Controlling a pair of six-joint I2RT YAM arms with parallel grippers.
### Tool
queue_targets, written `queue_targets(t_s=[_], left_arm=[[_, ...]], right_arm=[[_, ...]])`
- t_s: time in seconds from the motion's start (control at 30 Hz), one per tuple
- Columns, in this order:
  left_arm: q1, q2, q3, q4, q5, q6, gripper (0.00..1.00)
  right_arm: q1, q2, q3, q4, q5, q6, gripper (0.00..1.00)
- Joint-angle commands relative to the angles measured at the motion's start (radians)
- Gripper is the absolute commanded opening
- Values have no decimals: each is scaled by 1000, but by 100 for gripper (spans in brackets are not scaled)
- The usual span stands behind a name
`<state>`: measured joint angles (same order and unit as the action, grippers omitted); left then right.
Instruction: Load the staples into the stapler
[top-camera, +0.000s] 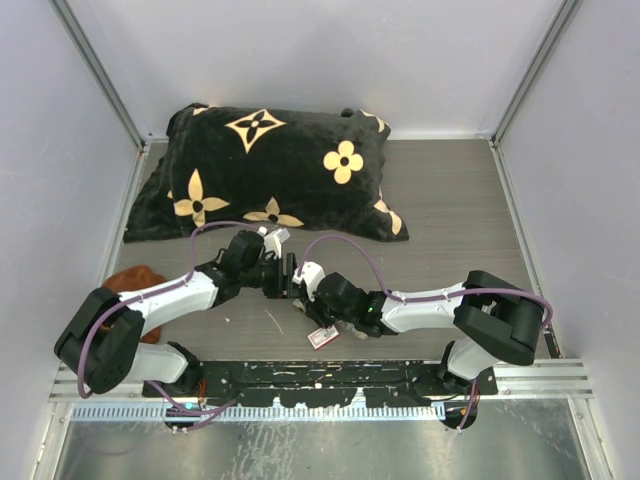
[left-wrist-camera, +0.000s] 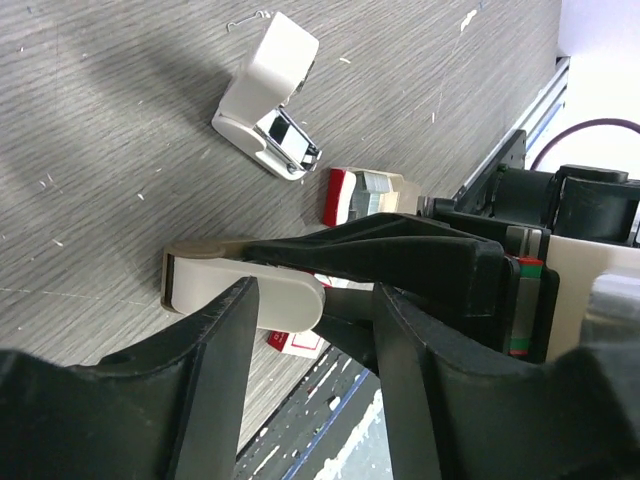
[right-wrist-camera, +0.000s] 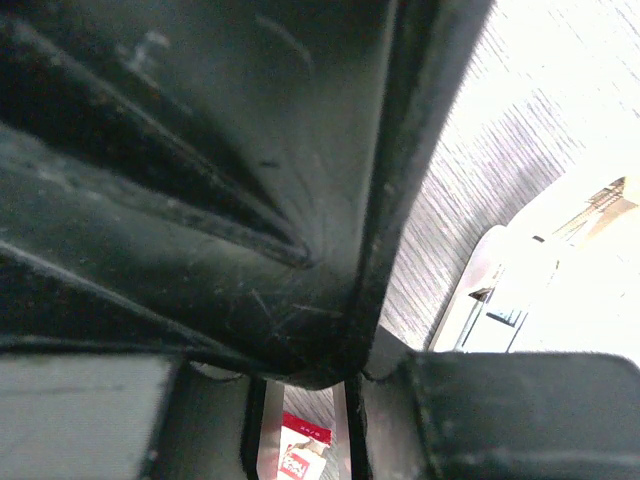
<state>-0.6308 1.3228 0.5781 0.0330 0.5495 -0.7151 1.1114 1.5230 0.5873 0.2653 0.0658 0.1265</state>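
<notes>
Overhead view of a grey wood-grain table with a black pillow patterned with gold flowers at the far side. Two robot arms meet in the middle of the table. The left gripper and right gripper are tip to tip.

The left wrist view shows a small white stapler lying on the table, hinged open. Near it is a red-and-white staple box with silvery-grey staples showing in its tray. The left gripper's black fingers stand apart, holding nothing. Just beyond them is a cream bar-shaped piece, jutting out from under the right gripper.

In the right wrist view the jaws leave only a thin slit. It is too dark to tell whether they grip anything. The stapler shows blurred at the right
</notes>
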Motion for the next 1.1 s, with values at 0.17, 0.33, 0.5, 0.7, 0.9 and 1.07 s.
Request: queue_targets(t_s=[0.17, 0.33, 0.5, 0.7, 0.9, 1.07], left_arm=[[-58, 63, -23, 132, 39, -31, 47], [-62, 56, -26, 126, -3, -35, 47], [-38, -31, 23, 0, -115, -6, 57], [-1, -157, 78, -173, -234, 39, 70], [62, -234, 52, -242, -259, 5, 79], [88, -288, -13, -221, -255, -59, 82]], right_arm=[[7, 29, -7, 36, -17, 4, 10], [7, 13, -16, 41, -14, 8, 34], [6, -53, -26, 24, -13, 8, 58], [7, -184, -25, -35, 0, 14, 69], [7, -228, -10, -81, 17, 0, 71], [7, -127, 28, -75, 9, -9, 64]])
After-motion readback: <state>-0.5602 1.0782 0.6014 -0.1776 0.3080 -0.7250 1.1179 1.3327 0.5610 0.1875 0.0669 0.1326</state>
